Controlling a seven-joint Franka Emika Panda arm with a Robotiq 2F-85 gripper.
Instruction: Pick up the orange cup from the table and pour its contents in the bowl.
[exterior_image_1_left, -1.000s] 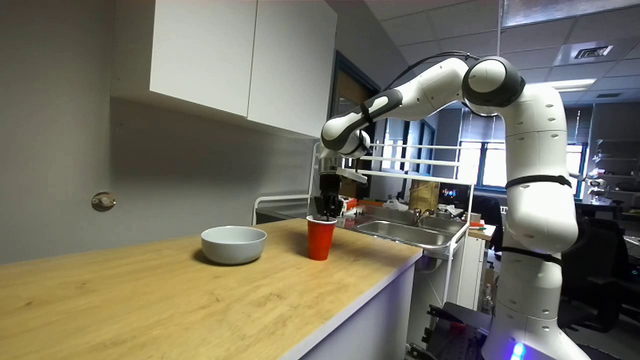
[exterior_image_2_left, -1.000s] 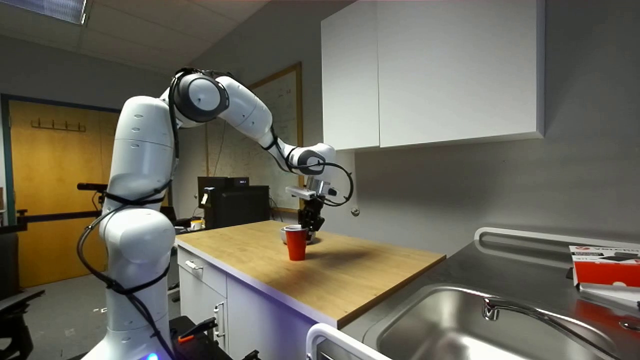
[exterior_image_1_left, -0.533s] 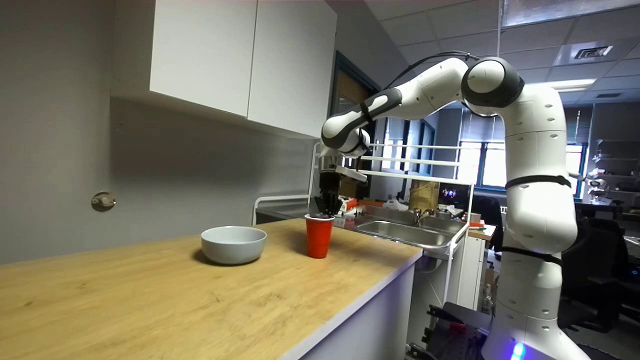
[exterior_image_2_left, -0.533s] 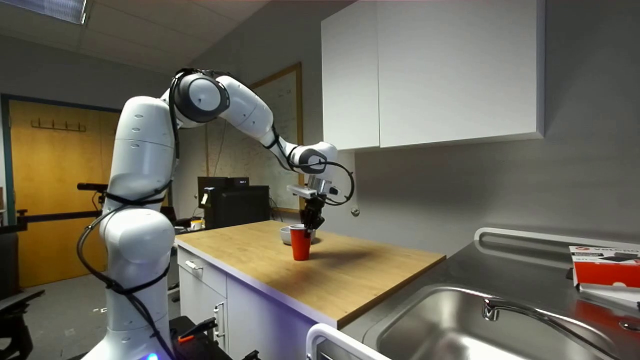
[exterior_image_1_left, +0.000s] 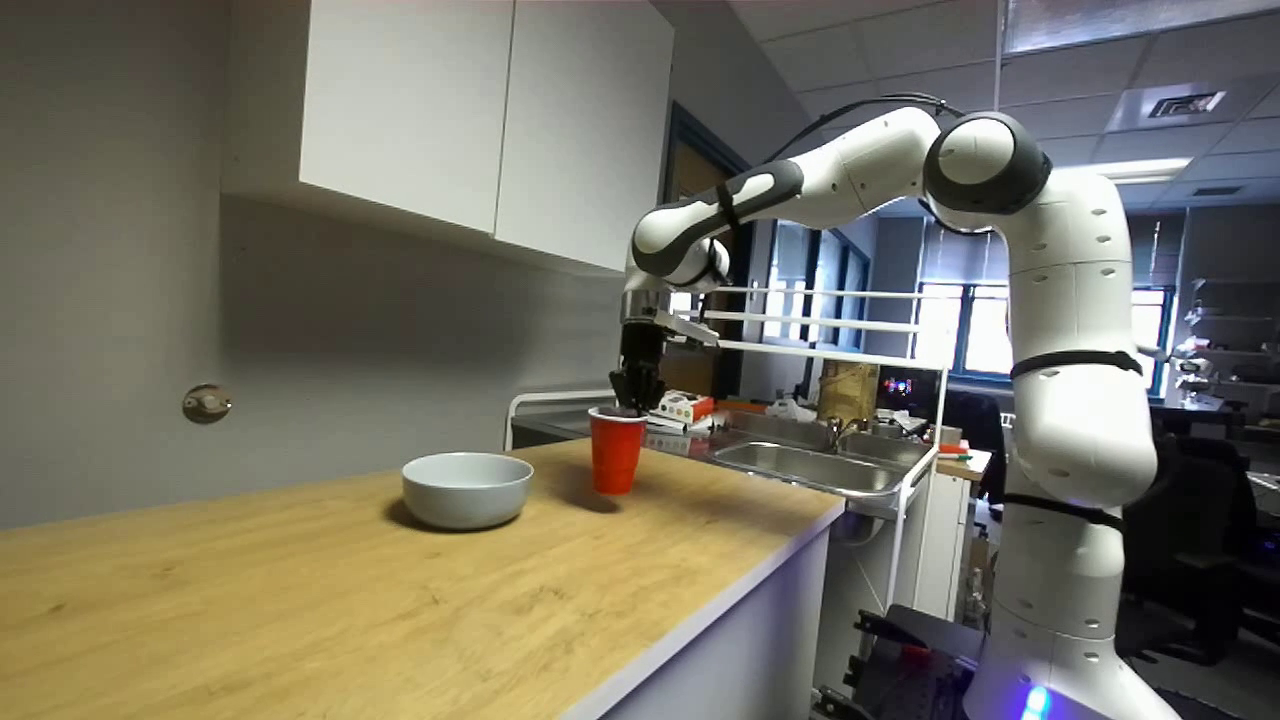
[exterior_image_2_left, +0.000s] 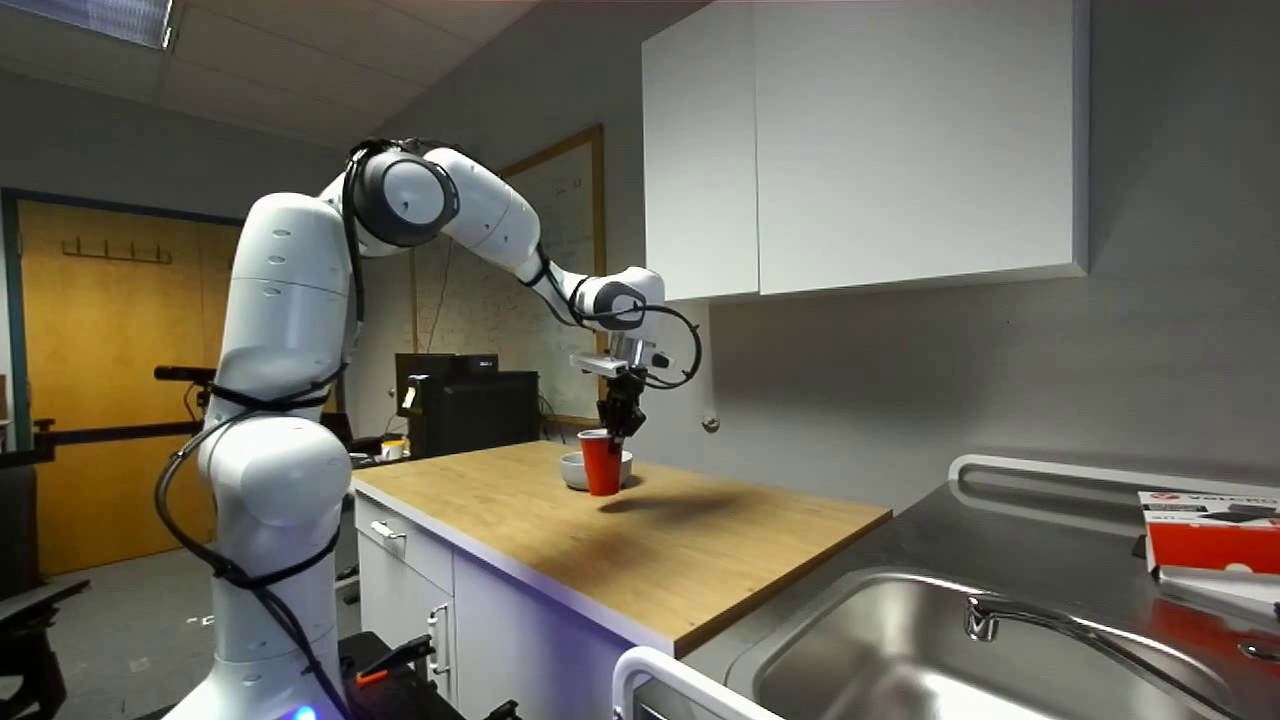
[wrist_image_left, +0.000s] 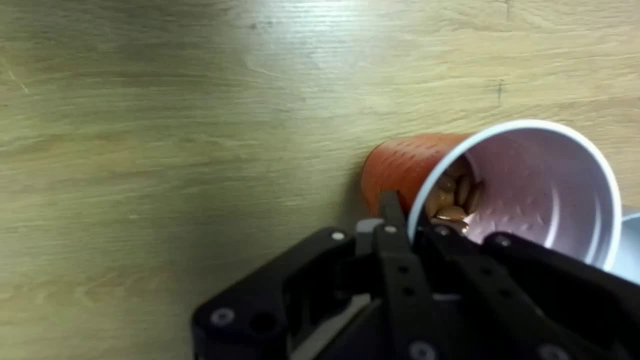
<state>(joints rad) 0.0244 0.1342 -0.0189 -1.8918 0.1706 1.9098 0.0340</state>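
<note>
Gripping orange cup (exterior_image_1_left: 615, 458) above table (exterior_image_1_left: 350, 580)

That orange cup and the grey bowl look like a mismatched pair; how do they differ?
Position: the orange cup hangs above the table, its rim pinched by the gripper, while the bowl rests on the tabletop. Colour: the cup is red-orange outside; the bowl is pale grey. Shape: the cup is narrow and tapered; the bowl is wider and shallow. Both are round and open at the top.
</note>
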